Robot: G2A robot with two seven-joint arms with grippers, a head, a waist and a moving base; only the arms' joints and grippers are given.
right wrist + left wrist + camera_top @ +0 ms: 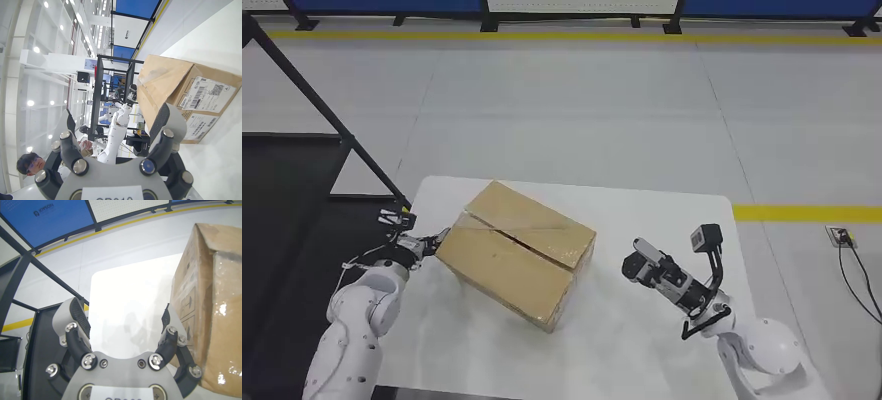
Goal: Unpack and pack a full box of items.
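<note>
A closed cardboard box (pixel 517 250), its top seam taped with clear tape, sits turned at an angle in the middle of the white table (pixel 662 330). My left gripper (pixel 427 243) is at the box's left end, level with its side. In the left wrist view this gripper (pixel 122 311) is open, one finger (pixel 167 315) close to the box wall (pixel 208 306), nothing between the pads. My right gripper (pixel 635 265) hovers open a short way off the box's right end. In the right wrist view it (pixel 115 113) faces the labelled end of the box (pixel 170 79).
A black metal frame (pixel 302 90) and a dark panel (pixel 292 220) stand off the table's left edge. Bare tabletop lies in front of and to the right of the box. A yellow floor line (pixel 807 212) and a cable (pixel 852 270) are on the right.
</note>
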